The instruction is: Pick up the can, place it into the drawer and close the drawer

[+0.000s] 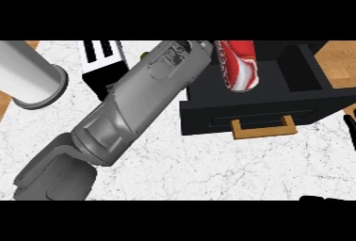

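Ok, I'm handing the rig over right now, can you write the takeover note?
Left forearm reaches across to the drawer; its robot hand is hidden, state unclear.
Right robot hand: only a sliver at the right edge, state unclear.
Can is at the open drawer's compartment; held or released, cannot tell.
Done: can brought to the drawer.
Left: lower it inside, withdraw, push the drawer shut at its handle.

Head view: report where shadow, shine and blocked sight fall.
Head view: the left forearm crosses the middle, hiding its own hand; the drawer interior is dark; the red can above it shows pale shine; the marble counter is evenly lit.
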Tool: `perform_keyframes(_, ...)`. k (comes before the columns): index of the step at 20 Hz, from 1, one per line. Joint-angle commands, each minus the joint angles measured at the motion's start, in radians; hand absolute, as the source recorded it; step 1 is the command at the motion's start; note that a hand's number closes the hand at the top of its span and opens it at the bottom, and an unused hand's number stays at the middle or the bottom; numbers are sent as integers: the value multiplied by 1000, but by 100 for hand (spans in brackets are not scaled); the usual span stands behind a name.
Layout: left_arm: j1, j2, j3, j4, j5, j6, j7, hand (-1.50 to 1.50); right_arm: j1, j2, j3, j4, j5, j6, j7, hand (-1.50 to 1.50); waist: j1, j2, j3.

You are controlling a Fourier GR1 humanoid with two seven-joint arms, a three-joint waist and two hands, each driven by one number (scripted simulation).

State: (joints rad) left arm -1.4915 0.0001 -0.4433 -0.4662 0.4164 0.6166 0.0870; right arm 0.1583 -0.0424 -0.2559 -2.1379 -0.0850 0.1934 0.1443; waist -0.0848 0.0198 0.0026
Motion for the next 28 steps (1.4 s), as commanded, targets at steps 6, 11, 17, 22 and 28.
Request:
perform_keyframes(6,21,0,-76,80,52,20,-79,150,-15,7,23,-53,17,-19,35,-150,-21,5,0)
perform_keyframes(11,46,0,-141,65,65,33,-114,150,0,-14,-34,27,-25,14,-35,-150,-25,4,1)
perform_keyframes(17,55,0,-157,108,95,102,-116,-150,-37,-7,26,-19,17,2,3,-150,-49,12,0)
perform_keyframes(22,76,0,-169,118,113,117,-160,-150,-38,-37,-24,7,-38,23,5,-150,-49,15,0)
perform_keyframes(28,34,0,-182,115,148,153,-126,-150,-51,-41,15,-58,-13,17,54,-150,-62,14,0)
